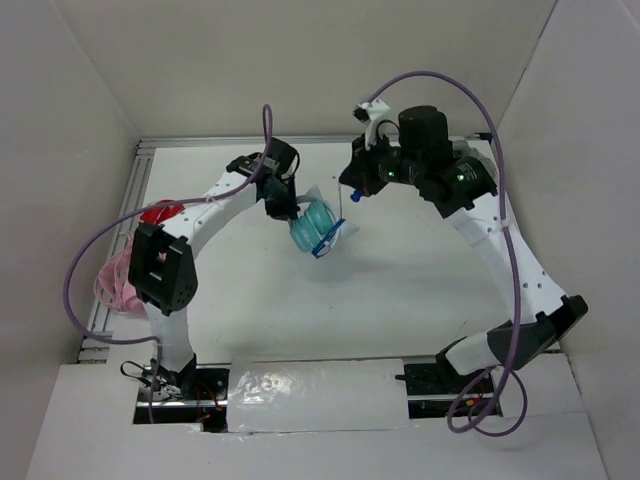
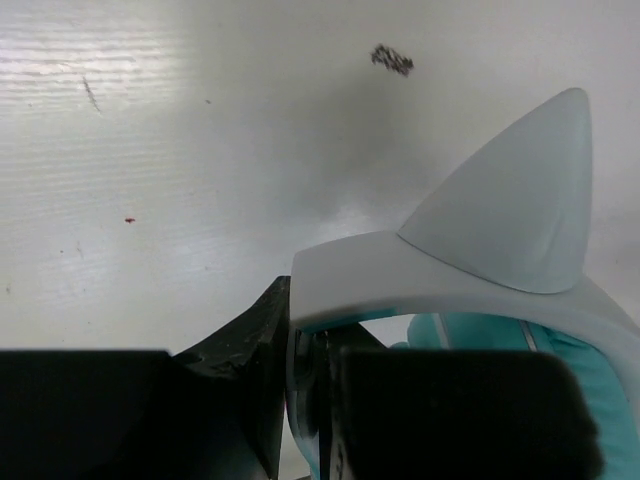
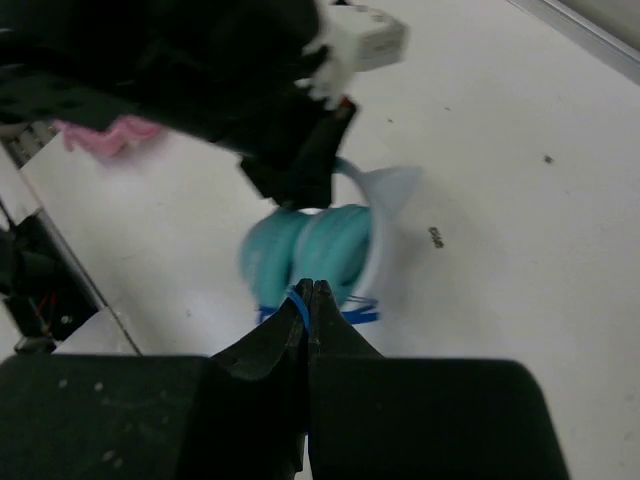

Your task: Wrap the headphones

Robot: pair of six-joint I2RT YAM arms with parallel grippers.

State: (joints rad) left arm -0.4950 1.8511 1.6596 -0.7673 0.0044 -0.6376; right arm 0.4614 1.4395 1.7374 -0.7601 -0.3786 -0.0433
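The headphones [image 1: 318, 230] are teal with a white headband and hang above the table's middle. My left gripper [image 1: 285, 208] is shut on the headband. In the left wrist view its gripper [image 2: 310, 400] clamps the white band [image 2: 400, 270] just below a pointed cat ear [image 2: 515, 200]. Loops of thin blue cable [image 1: 330, 243] run round the ear cups. My right gripper [image 1: 350, 190] sits just right of the headphones. The right wrist view shows this gripper [image 3: 310, 290] shut on the blue cable [image 3: 300, 300], close to the teal cups [image 3: 320, 245].
Pink headphones [image 1: 115, 285] and red headphones [image 1: 160, 212] lie at the left edge by the aluminium rail [image 1: 125, 215]. White walls enclose the table on three sides. A clear plastic sheet [image 1: 315, 390] lies at the near edge between the arm bases.
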